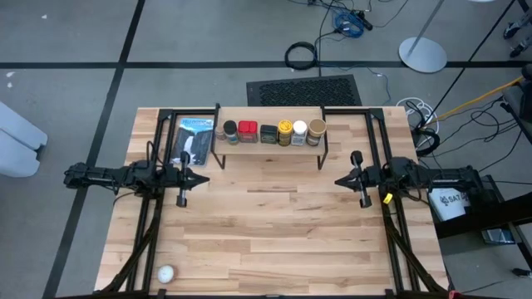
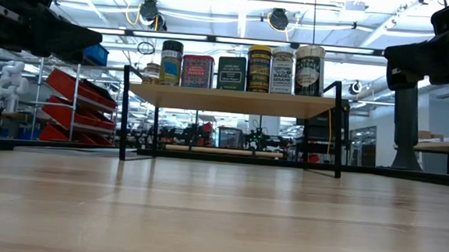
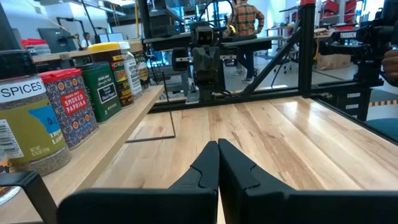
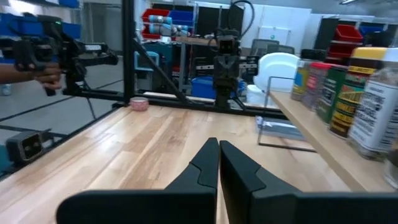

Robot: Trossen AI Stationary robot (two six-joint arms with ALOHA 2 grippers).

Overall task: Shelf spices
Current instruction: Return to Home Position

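Note:
Several spice containers stand in a row on the shelf's plank top [image 1: 268, 145] at the table's far side: a dark-lidded jar [image 1: 230, 131], a red tin [image 1: 248, 131], a black square tin [image 1: 268, 134], a yellow-lidded jar [image 1: 284, 132], a white-lidded jar [image 1: 299, 132] and a tan-lidded jar [image 1: 316, 131]. In the low view they stand upright on the shelf [image 2: 234, 100]. My left gripper [image 1: 204, 178] is shut at the table's left, level, pointing right. My right gripper [image 1: 339, 180] is shut at the table's right, pointing left. Both are empty and clear of the shelf.
A flat blue-and-black package [image 1: 194, 139] lies left of the shelf. A small white-topped pink container sits near the table's front left corner. Black frame rails [image 1: 150, 216] run along both table sides. The middle of the tabletop [image 1: 274, 224] is bare wood.

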